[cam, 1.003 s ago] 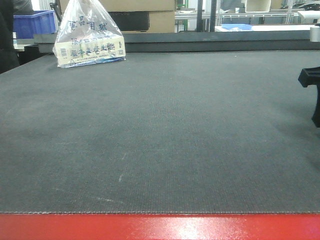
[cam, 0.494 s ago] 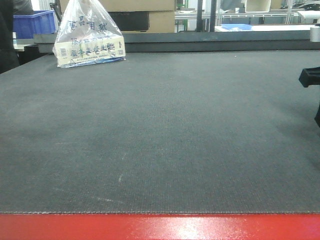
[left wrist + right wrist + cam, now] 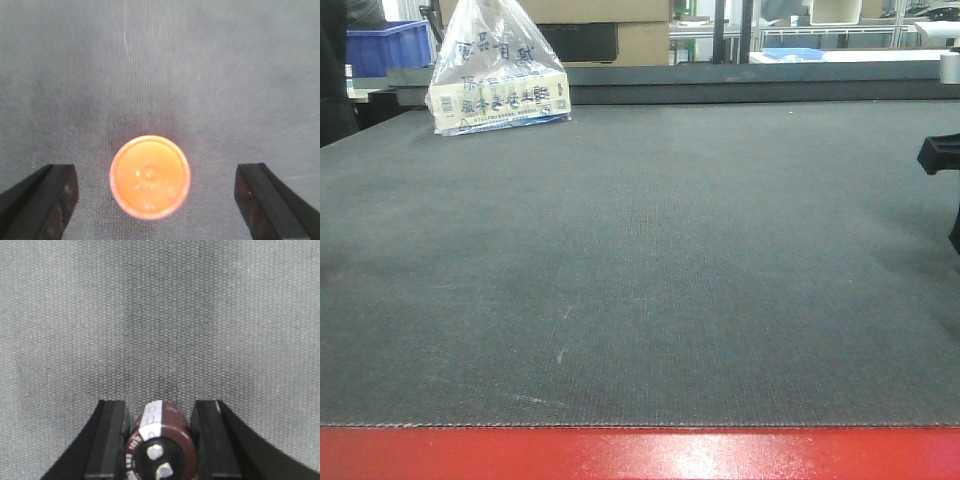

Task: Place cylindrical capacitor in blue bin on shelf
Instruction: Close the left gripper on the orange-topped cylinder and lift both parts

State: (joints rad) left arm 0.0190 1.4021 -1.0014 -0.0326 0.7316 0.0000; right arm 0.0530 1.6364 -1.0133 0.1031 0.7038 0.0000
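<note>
Grey woven mat beneath a maroon capacitor, white-banded, screw-topped.

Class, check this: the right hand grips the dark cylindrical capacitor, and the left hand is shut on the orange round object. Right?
Not quite. The left wrist view shows the left hand open, its fingers well clear of the orange round object. The right hand does grip the cylindrical capacitor.
</note>
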